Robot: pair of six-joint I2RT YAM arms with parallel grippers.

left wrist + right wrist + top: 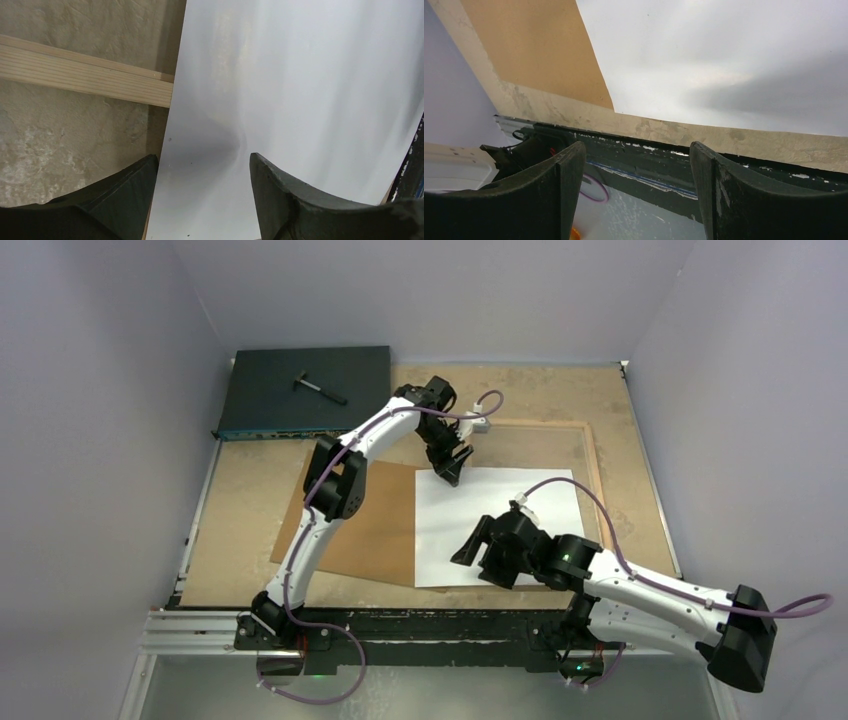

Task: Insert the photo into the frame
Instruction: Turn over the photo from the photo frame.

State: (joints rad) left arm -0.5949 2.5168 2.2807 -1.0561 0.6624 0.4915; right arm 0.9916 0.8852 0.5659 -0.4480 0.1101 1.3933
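Lying white back up, photo (500, 512) partly overlaps frame (592, 455), not seated; left gripper (448, 477), right gripper (472, 548) both spread, released.

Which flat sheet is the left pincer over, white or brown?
The white photo, at its far left corner; the brown backing board lies farther left.

Looks bright and evenly lit from overhead, with a diffuse grey shadow on the photo (310, 90) just ahead of the left gripper (201, 162), and a pale sheen farther along the photo.
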